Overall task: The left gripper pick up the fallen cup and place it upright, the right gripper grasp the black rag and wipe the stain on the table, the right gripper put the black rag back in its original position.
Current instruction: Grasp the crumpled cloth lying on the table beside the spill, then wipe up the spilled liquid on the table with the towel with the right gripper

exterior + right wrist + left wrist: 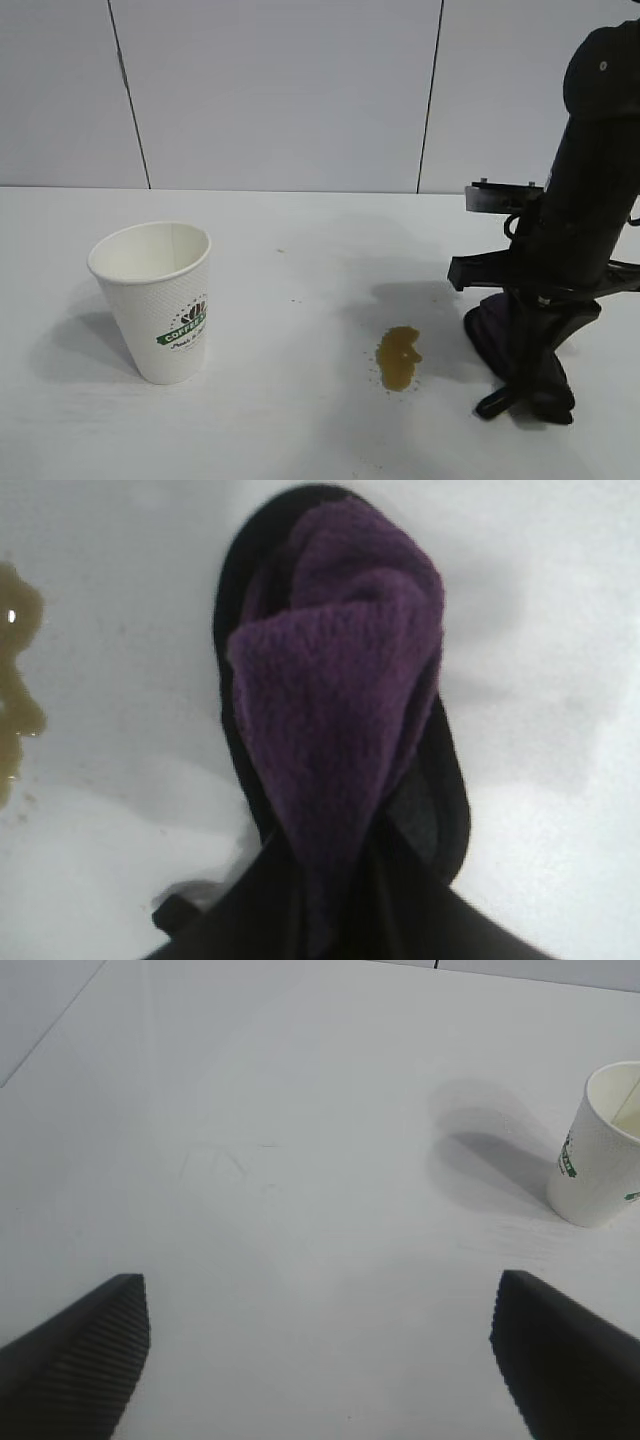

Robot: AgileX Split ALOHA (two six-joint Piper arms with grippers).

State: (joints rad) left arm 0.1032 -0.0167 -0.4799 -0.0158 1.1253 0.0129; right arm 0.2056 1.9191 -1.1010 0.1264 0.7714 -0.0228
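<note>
Presently itemised: my right gripper [528, 395], pointing straight down, fingers pinched onto the black rag [340, 710] at the table's [300, 420] right side, just beside the stain [398, 357]; my left gripper [320, 1360], fingers spread wide, empty; cup [157, 297] upright, left side.

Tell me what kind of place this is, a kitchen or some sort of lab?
Most likely a robot test bench, not a kitchen: a bare white table against a grey panelled wall, a black robot arm with its right gripper down on a black rag, and a staged spill beside a paper cup.
</note>
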